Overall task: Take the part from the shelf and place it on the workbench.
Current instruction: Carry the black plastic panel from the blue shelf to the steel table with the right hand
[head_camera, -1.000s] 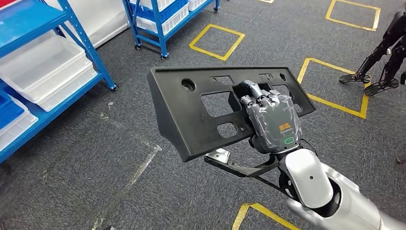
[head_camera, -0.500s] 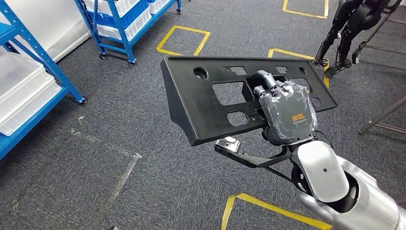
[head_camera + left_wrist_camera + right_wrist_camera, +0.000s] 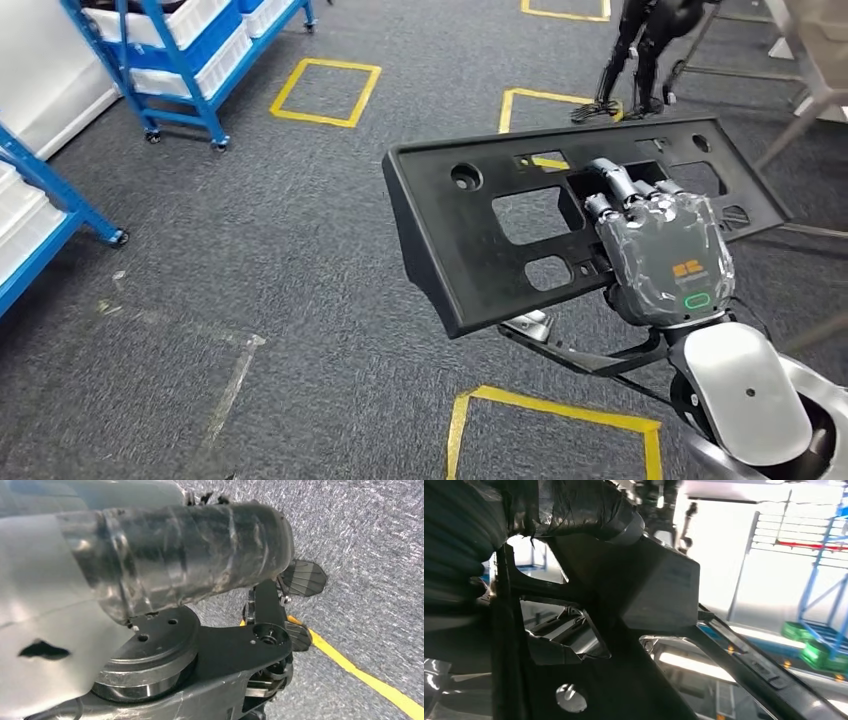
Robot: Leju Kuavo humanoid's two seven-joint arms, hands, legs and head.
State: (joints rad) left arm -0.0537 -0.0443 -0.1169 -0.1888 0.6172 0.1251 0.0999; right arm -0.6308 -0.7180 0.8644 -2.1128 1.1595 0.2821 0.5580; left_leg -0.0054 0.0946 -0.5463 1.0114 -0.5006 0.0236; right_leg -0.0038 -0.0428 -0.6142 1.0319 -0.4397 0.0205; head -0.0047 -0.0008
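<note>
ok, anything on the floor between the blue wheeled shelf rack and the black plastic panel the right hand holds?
Head view: bare grey carpet, except a yellow tape square between the blue wheeled shelf rack and black plastic panel that the right hand grips.

Black perforated part (image 3: pixel 500 235), tilted, aloft.

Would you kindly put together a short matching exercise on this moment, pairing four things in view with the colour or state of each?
Things:
1. part
2. right hand
3. floor squares
4. wheeled rack

Colour or state:
A. blue frame, holding white bins
B. black, flat, with cut-out openings, held up over the carpet
C. yellow tape outlines
D. gripping through an opening in the panel

Pairs: 1-B, 2-D, 3-C, 4-A
</note>
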